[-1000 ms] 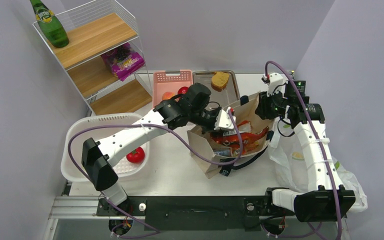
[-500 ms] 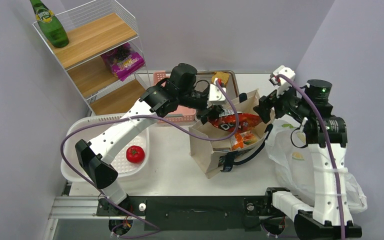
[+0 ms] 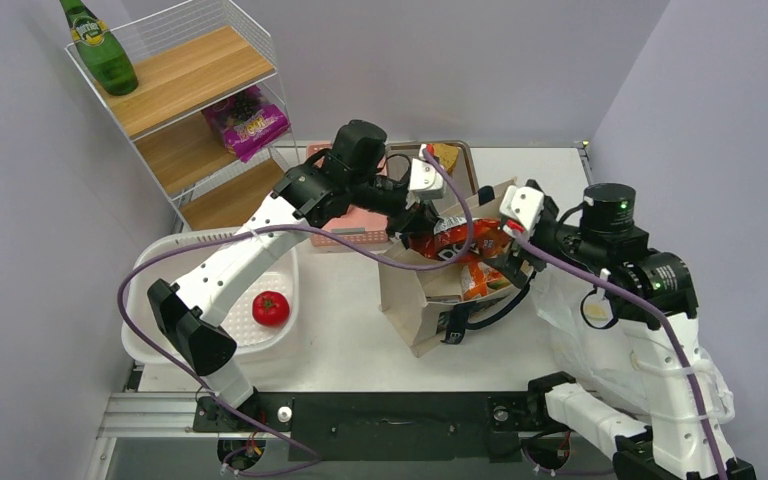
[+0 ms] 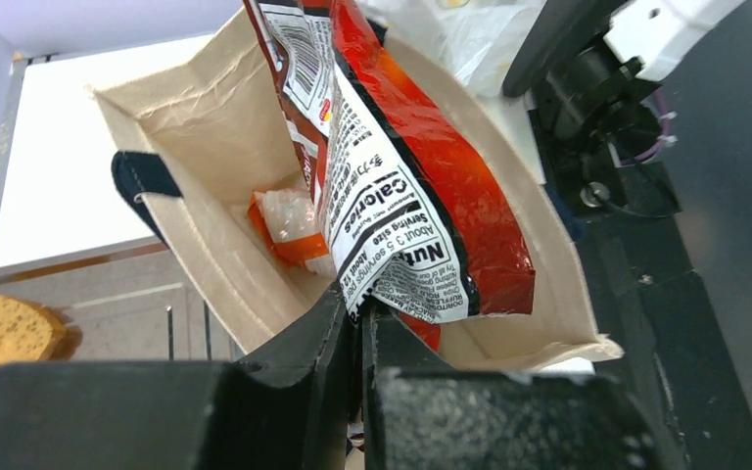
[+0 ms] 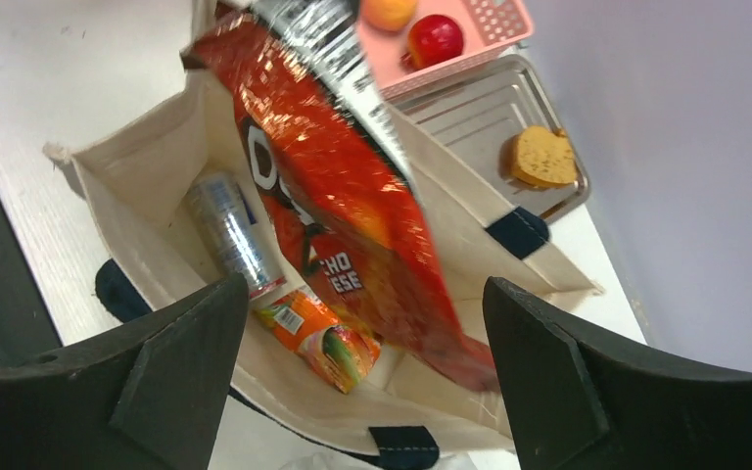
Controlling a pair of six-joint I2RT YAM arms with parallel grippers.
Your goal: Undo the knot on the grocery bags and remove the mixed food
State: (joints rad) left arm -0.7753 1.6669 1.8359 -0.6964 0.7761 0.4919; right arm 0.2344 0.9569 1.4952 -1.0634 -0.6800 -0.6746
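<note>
Grip: left tool [image 4: 352, 318] clamps crisp packet [image 4: 411, 176] corner
Axis: packet hangs lengthwise into tote [image 4: 206, 117]
Right tool [image 5: 362, 294]: agape, over tote

You cannot see the top of the glossy red-orange crisp packet [image 4: 421, 186]; the left wrist view's upper edge cuts it. It hides much of the cream canvas tote's [image 5: 147, 166] inside. Your right arm [image 3: 650, 290] covers most of the thin whitish plastic bag [image 3: 568, 345].

Table [image 3: 350, 340] carries tote [image 3: 405, 300], plastic bag [image 3: 572, 325], tray [image 5: 460, 113], pink basket [image 5: 499, 22], tub [image 3: 145, 270].
</note>
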